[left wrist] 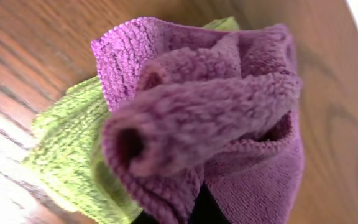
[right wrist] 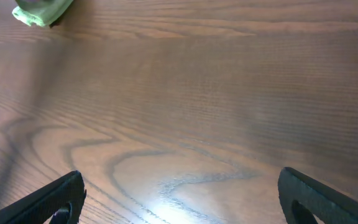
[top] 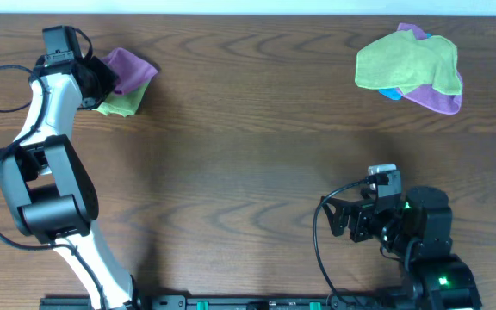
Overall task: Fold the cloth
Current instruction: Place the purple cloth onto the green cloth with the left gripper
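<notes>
Robot lab bench: cabled left arm (top: 50,172), right arm (top: 412,228) on rail (top: 231,303), wood-grain table (top: 231,155)

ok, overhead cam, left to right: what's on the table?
left pincer → cloth → right pincer → pile of green and purple cloths. The green cloth beneath the cloth overlaps it, so left out.

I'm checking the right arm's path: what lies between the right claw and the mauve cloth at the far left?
Only bare wooden table lies between the right claw and the mauve cloth, as the overhead view shows.
</notes>
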Motion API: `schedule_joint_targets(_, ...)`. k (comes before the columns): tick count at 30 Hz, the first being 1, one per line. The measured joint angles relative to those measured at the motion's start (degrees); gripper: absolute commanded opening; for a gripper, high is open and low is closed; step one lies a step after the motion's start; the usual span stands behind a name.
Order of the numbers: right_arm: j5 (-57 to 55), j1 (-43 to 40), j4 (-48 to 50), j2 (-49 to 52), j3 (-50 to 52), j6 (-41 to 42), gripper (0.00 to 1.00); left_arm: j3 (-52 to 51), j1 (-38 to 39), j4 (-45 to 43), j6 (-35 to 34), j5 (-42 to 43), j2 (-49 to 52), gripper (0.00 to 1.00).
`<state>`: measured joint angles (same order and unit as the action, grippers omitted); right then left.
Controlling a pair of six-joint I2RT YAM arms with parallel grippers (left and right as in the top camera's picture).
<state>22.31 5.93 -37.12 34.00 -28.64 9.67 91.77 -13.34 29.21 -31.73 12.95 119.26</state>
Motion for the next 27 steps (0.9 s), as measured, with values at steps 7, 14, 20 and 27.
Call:
schedule_joint_targets(7,0.0,0.0,0.0,0.0,0.0,0.0,0.99,0.0,0.0,1.55,3.89,-1.18,0.0,0.59)
schedule_joint_targets(14,0.0,0.0,0.0,0.0,0.0,0.0,0.99,0.0,-0.28,4.55,6.23,-1.38,0.0,0.69)
schedule_joint_targets(20,0.0,0.0,0.0,0.0,0.0,0.0,0.99,0.0,-1.77,5.11,6.75,-1.33,-1.25,0.9)
schedule_joint_targets(27,0.0,0.0,0.0,0.0,0.0,0.0,0.99,0.0,-2.58,6.19,9.77,-0.48,-12.04,0.95)
